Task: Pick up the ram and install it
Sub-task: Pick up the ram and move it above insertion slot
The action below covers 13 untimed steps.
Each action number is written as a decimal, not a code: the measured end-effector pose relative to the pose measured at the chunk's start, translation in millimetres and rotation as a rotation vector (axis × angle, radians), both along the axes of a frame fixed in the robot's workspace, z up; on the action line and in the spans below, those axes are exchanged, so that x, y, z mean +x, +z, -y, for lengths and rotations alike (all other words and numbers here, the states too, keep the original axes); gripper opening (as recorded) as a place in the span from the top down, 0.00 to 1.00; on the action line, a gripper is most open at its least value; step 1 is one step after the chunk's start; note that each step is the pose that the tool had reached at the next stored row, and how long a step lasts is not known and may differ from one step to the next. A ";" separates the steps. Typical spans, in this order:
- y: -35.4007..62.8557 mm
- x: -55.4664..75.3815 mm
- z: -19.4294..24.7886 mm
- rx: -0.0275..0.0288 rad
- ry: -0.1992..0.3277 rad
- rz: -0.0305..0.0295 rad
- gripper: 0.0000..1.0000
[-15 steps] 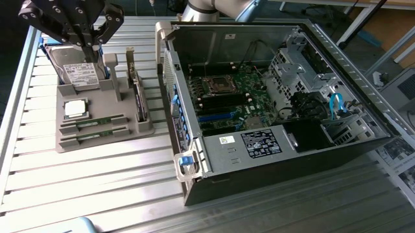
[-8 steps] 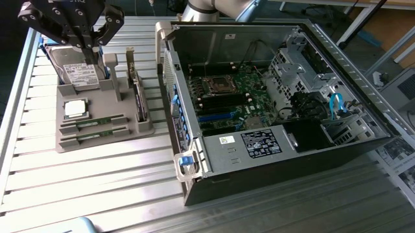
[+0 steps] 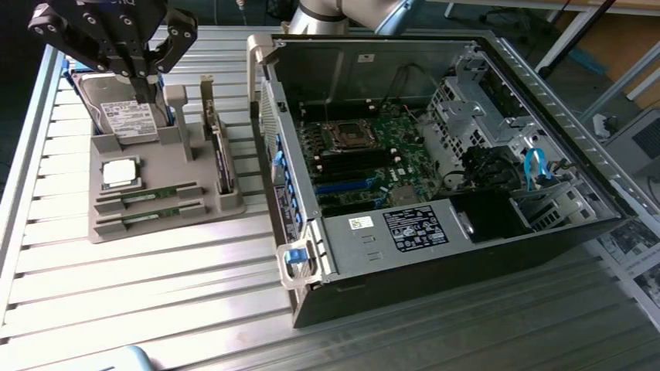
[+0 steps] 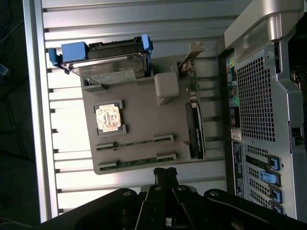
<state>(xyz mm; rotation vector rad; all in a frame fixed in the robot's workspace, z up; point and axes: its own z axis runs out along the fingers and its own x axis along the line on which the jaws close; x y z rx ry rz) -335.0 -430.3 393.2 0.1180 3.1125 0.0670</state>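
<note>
Two ram sticks, thin and green, lie side by side in slots at the front of a grey holder tray point(image 3: 113, 232): one ram point(image 3: 154, 195) and the other point(image 3: 154, 214). The wrist view looks down on the same ram pair point(image 4: 134, 143) point(image 4: 136, 161) in the tray point(image 4: 144, 115). My black gripper point(image 3: 139, 79) hangs well above the tray's back end, over the hard drive, apart from both sticks. Its fingertips point(image 4: 165, 173) are pressed together, shut, with nothing between them.
The tray also carries a silver hard drive point(image 3: 124, 116) in a blue bracket, a square processor chip point(image 3: 119, 171) and an upright expansion card point(image 3: 222, 158). An open computer case point(image 3: 557, 100) with its motherboard point(image 3: 361, 154) exposed lies on the exterior view's right, on a slatted metal table point(image 3: 154, 294).
</note>
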 end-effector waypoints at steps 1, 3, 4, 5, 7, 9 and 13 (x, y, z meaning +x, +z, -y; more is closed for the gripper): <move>0.0 0.0 0.0 -0.0001 0.000 0.0000 0.89; 0.0 0.0 0.0 0.0000 0.000 0.0000 0.89; 0.0 0.0 0.0 -0.0001 0.000 0.0000 0.89; 0.0 0.0 0.0 0.0000 0.001 0.0000 0.89; 0.0 0.0 0.0 0.0000 0.002 0.0000 0.89; 0.0 0.0 0.0 -0.0001 0.006 0.0000 0.89; 0.0 0.0 0.0 -0.0001 0.022 0.0000 0.89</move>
